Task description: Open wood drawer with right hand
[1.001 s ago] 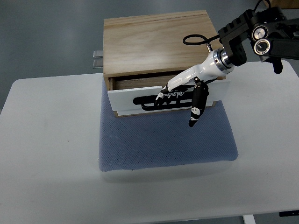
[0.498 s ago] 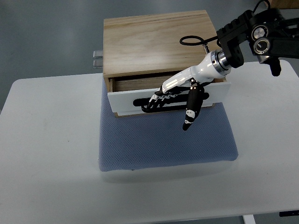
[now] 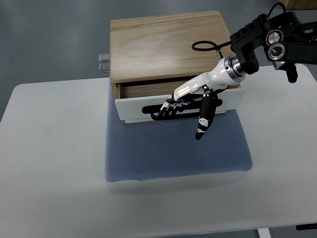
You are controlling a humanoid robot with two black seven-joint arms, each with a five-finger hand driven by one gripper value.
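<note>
Wood drawer box (image 3: 166, 44) sits at the far middle of the white worktop (image 3: 54, 163), its front edge on a blue-grey mat (image 3: 173, 153). The drawer (image 3: 133, 106) is pulled out a little, white front panel with a black slot handle (image 3: 158, 111), a dark gap showing behind the panel. Right robot hand (image 3: 185, 99) comes in from the upper right, white palm over the drawer front, black fingers (image 3: 168, 105) hooked into the slot handle, grasping it. Thumb (image 3: 204, 119) hangs down in front of the panel, pointing at the mat. Black cable loop (image 3: 204, 45) lies on the box top near the wrist.
</note>
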